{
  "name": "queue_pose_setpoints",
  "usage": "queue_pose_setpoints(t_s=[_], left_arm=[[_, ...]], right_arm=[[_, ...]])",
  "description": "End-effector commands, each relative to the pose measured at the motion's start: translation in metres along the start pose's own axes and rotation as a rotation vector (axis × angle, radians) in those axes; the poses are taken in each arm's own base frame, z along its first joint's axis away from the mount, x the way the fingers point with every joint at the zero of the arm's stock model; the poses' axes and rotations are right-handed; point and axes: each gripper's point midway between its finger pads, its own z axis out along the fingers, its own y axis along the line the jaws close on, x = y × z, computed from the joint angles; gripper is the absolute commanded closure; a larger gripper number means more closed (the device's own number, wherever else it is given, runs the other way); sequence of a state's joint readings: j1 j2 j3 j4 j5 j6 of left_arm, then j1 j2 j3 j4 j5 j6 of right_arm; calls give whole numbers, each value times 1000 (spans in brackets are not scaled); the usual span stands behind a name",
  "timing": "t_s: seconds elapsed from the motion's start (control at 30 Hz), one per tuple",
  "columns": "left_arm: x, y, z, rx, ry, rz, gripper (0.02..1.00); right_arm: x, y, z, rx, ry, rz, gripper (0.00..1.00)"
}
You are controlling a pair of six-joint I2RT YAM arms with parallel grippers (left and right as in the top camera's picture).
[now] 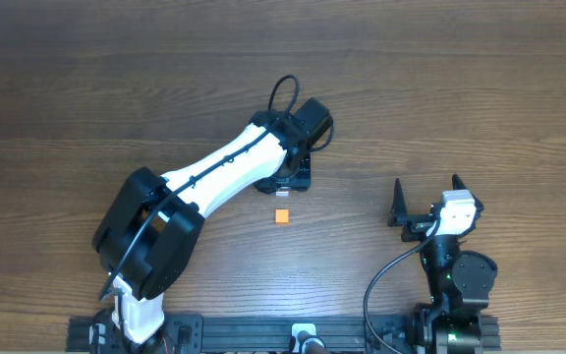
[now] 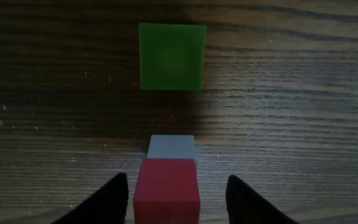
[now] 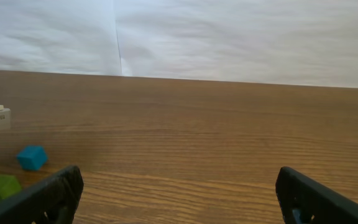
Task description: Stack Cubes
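At counter (image 1: 480, 79) centre, your left pincer (image 2: 178, 178) sits spread around the red cube (image 2: 166, 190) with fingers clear of it. Pale grey cube (image 2: 171, 147) sits under the red one; green cube (image 2: 171, 56) lies beyond, apart. Your right pincer (image 3: 179, 171) is wide, holding nothing.

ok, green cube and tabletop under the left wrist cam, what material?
Green cube: probably painted wood or matte plastic; flat even colour, no glare. Tabletop: wood or wood-grain laminate; dark streaky grain, faint sheen; can't tell which.
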State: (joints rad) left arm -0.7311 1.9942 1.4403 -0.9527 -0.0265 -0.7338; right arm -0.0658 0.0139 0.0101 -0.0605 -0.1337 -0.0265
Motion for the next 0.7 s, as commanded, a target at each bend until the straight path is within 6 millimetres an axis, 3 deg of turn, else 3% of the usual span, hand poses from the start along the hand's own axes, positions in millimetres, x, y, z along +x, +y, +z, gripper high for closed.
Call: queue_pose_setpoints(t_s=[0.03,0.2,0.27,0.4,0.53,0.7], left_arm=[[-1,-2,1,-5,4,-5,441],[10,4,-16,-19,19,4,406],[23,8,-28,-43,33,-23,404],[37,-2,-37,-38,33,16,402],[49,-9,-35,-33,54,23,402],[64,-2,-22,-62,82,-17,417]], right_arm=[[1,1,0,-10,0,3,9],[1,1,0,-10,0,3,9],[1,1,0,-10,0,3,7],[1,1,0,-10,0,3,9],[1,1,0,-10,0,3,9],[1,1,0,-10,0,3,9]])
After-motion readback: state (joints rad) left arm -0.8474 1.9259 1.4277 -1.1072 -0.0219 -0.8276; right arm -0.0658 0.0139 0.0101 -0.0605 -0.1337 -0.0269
